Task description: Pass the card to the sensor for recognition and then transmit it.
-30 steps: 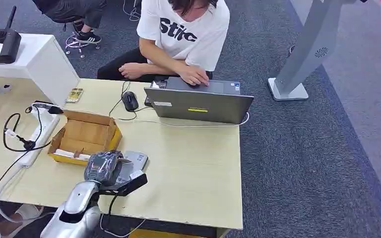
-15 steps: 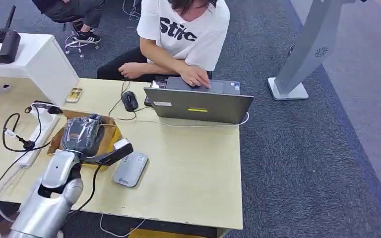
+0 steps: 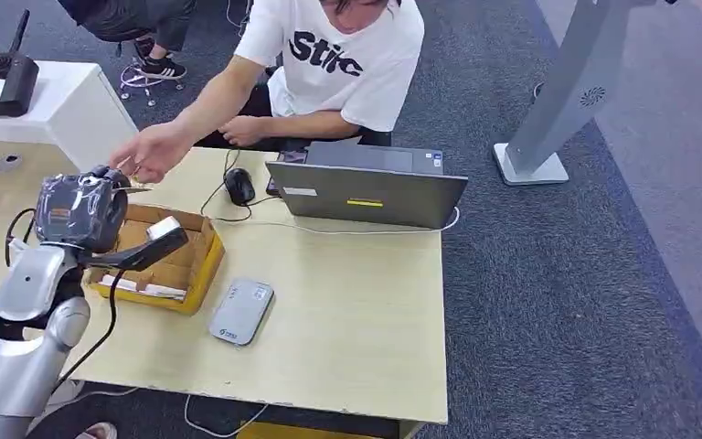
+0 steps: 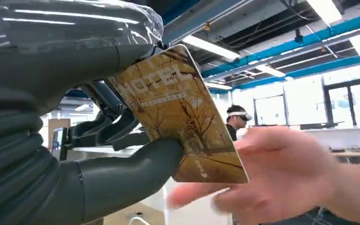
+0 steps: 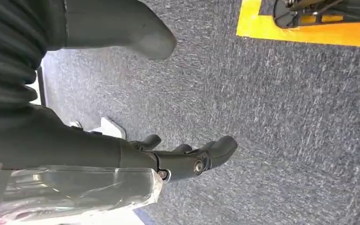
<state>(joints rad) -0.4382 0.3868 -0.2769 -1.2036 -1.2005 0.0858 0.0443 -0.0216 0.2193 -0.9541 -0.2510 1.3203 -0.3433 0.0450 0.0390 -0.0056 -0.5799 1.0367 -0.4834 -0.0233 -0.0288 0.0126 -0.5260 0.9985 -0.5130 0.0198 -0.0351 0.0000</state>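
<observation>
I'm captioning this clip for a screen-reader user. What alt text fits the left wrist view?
The robot's left hand holds up a yellow-brown hotel card printed with bare trees, pinched under its thick grey thumb. A person's blurred hand reaches toward the card's far end, with ceiling lights and blue beams behind.

A person (image 3: 347, 55) in a white shirt is sitting behind the tabletop (image 3: 356, 311), reaching one arm across it. A laptop (image 3: 366, 187) is standing open beside a mouse (image 3: 239, 186). A cardboard box (image 3: 169, 256) is lying near a power strip (image 3: 64, 261).
</observation>
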